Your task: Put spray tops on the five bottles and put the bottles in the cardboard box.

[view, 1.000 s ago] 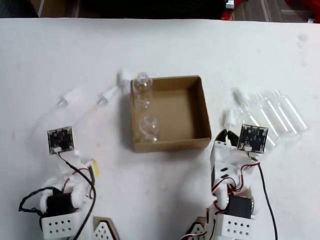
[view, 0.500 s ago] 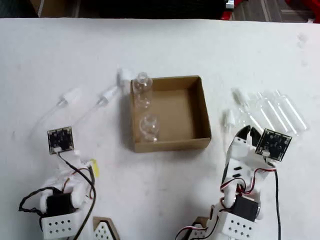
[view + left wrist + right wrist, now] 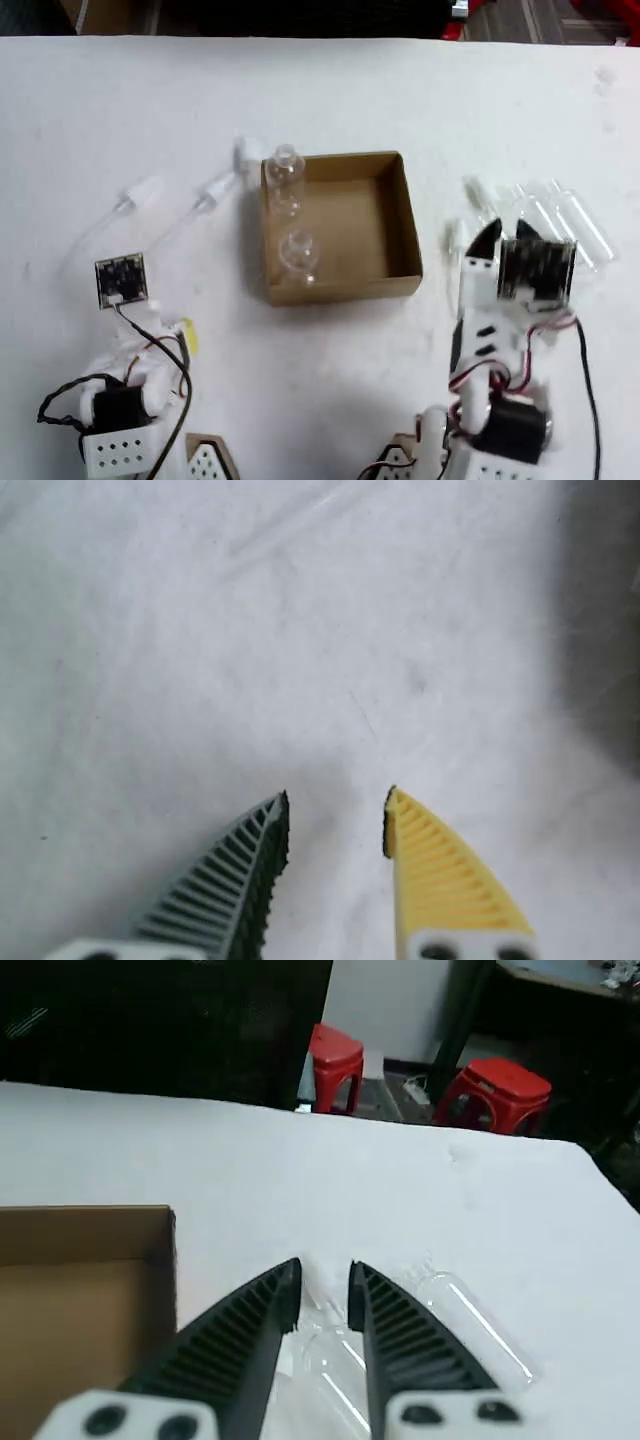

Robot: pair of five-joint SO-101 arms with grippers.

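Note:
The cardboard box (image 3: 385,200) sits mid-table, with two clear bottles (image 3: 286,180) (image 3: 298,252) along its left wall. More clear bottles (image 3: 575,222) (image 3: 470,1325) lie side by side on the table right of the box. My right gripper (image 3: 507,232) (image 3: 325,1275) hovers at their near ends, its black fingers (image 3: 250,1330) slightly apart and holding nothing. Spray tops (image 3: 140,192) (image 3: 215,188) (image 3: 243,152) lie left of the box. Two more spray tops (image 3: 475,188) (image 3: 458,237) lie by the bottles. My left gripper (image 3: 337,815) is open over bare table at the near left.
The left arm (image 3: 120,400) sits folded at the near left corner, its camera board (image 3: 120,280) raised. The white table (image 3: 400,90) stretches bare behind the box. Red stools (image 3: 335,1065) stand beyond the far edge.
The right arm swung right and away from me, from the box's near right corner to the lying bottles. The left arm has not moved.

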